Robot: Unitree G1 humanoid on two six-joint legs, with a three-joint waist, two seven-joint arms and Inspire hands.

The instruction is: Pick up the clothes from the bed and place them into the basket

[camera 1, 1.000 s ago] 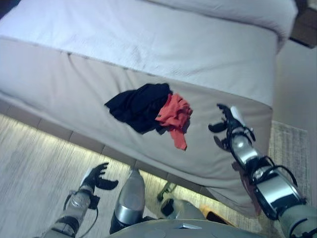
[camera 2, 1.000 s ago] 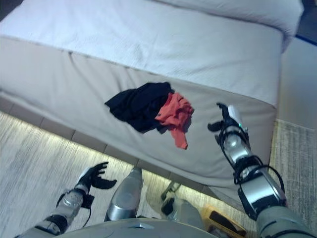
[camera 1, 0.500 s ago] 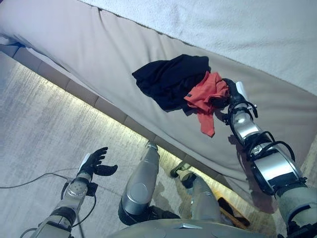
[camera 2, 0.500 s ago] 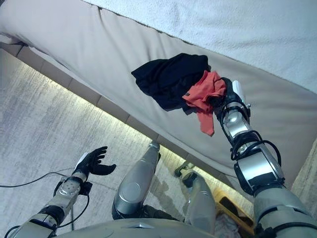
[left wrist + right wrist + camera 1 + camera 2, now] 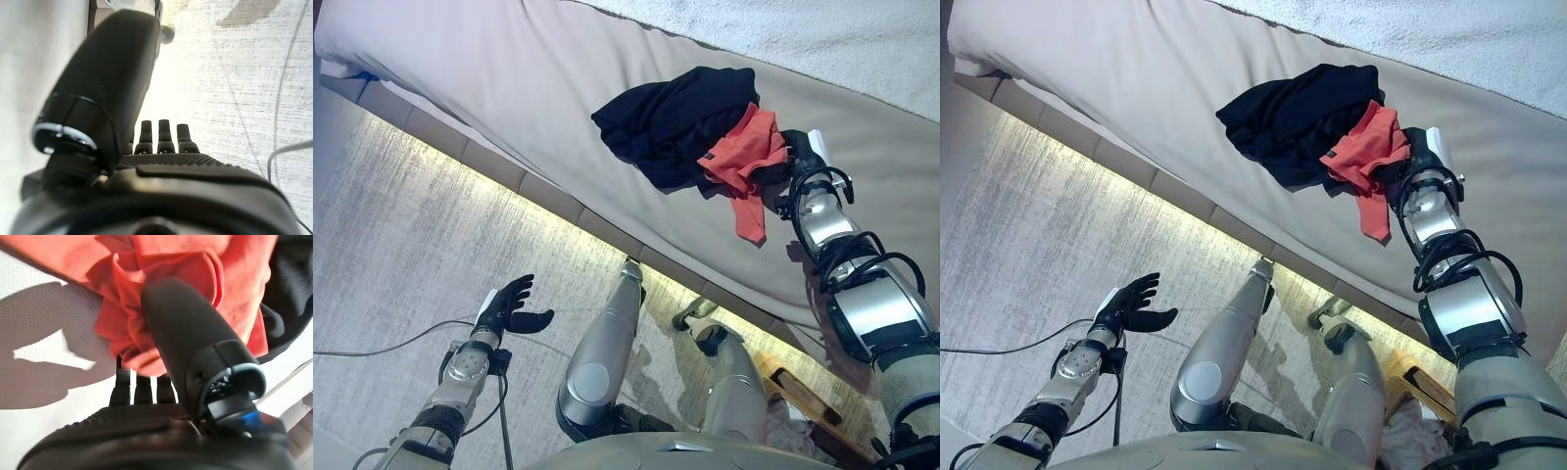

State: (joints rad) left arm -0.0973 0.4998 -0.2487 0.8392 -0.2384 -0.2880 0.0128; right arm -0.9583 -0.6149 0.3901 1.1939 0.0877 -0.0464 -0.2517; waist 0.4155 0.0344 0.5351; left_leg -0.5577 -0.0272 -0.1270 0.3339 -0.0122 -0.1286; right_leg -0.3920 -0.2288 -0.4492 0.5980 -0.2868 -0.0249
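A black garment [image 5: 674,122] and a red garment [image 5: 742,157] lie heaped together near the edge of the grey bed [image 5: 499,88]. My right hand [image 5: 800,159] is at the red garment's right side. In the right wrist view the thumb [image 5: 186,328] presses into the bunched red cloth [image 5: 161,274] and the fingers run in under it, starting to close on it. The black garment [image 5: 288,293] lies just beyond. My left hand [image 5: 509,308] hangs open and empty low over the floor; its fingers [image 5: 164,139] are straight in the left wrist view.
The bed's lit base [image 5: 489,162] runs along the pale carpet [image 5: 401,235]. A tan wooden container [image 5: 1415,387] with pale cloth [image 5: 1408,436] beside it stands on the floor at the lower right, below the right arm.
The camera has tilted and shifted. My right hand has gone from open beside the clothes to the red garment and begun to close on it. The left hand stays low and open.
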